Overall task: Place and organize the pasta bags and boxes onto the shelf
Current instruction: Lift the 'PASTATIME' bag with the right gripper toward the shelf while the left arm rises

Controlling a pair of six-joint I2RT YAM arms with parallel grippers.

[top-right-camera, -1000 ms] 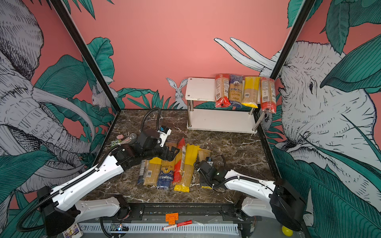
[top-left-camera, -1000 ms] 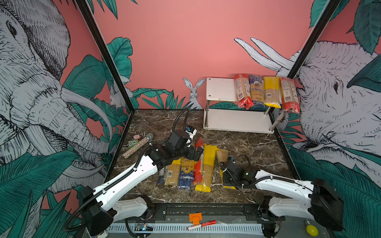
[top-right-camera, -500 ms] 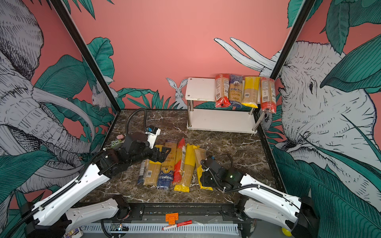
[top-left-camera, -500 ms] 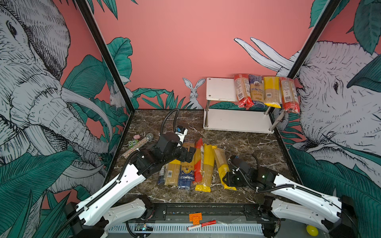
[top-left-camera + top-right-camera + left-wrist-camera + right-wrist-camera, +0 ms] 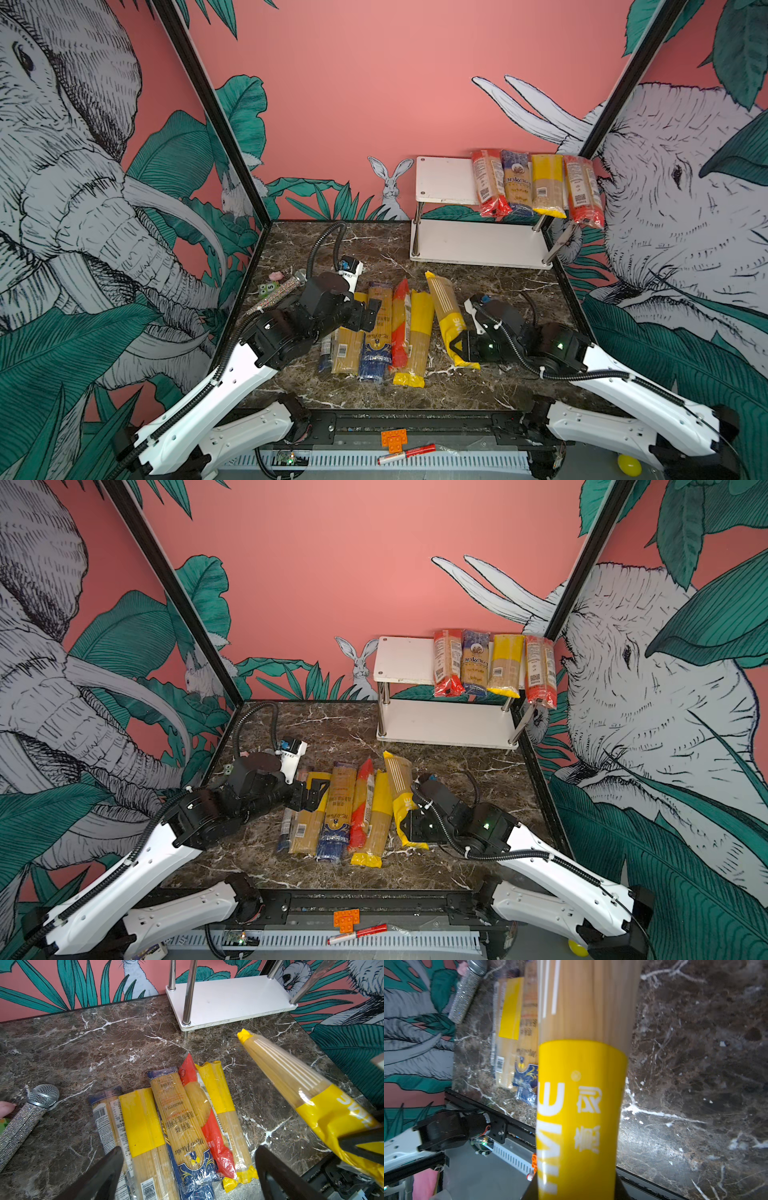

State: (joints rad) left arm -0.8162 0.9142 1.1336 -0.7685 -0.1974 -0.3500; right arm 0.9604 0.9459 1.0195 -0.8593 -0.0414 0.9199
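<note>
Right claw [image 5: 461,349] clamped on near end of yellow-ended spaghetti bag [image 5: 446,307], far end pointing toward shelf [image 5: 444,183]. Left claw [image 5: 371,313] spread wide, empty, over five packs [image 5: 376,332] lying on worktop [image 5: 498,286]. Four packs [image 5: 517,183] side by side on shelf top tier.

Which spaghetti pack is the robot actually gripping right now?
The yellow-ended pack tilted apart to the right of the five-pack row; the right gripper is shut on its near end.
</note>
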